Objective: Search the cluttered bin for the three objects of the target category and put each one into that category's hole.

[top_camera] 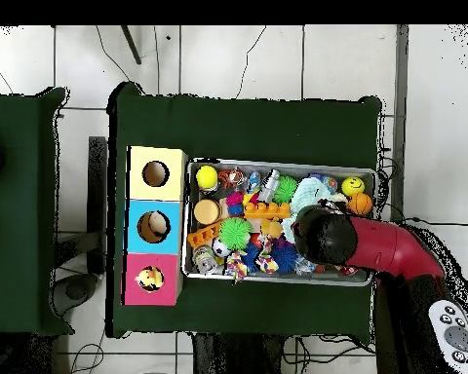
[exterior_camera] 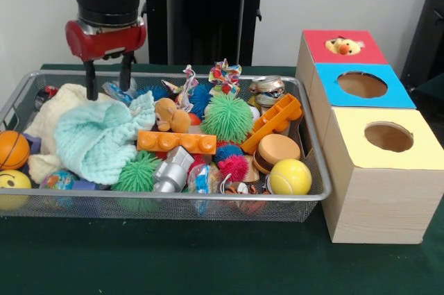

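- One duck (exterior_camera: 343,46) already sits in the red box's hole (exterior_camera: 345,46).
- Tan plush (exterior_camera: 171,115) lies right of the gripper (exterior_camera: 107,85) in the front view, its fingers apart and empty.

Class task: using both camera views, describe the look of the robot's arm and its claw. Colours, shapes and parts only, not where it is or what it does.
The arm is a thick, rounded red tube seen from overhead. In the front view its end is a black cylinder above a red collar. The claw has two thin, straight black fingers hanging from that collar. A pale panel with marked buttons is visible on the arm.
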`<state>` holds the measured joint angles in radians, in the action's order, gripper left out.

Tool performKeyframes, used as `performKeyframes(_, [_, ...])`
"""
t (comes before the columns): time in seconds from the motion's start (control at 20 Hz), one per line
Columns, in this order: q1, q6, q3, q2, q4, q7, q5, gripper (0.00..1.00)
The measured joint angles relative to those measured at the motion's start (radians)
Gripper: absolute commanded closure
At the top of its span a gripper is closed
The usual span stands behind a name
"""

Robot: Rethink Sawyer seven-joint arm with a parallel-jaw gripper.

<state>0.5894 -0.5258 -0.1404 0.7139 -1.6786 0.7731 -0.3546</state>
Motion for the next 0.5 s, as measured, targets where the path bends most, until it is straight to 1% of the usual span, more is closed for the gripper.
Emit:
performKeyframes(0.3, [-0.012,-0.012,-0.016,0.036,-0.011,0.000,0.043,0.00])
performKeyframes(0.5, [-0.032,-0.012,-0.024,0.025,-0.011,0.000,0.080,0.00])
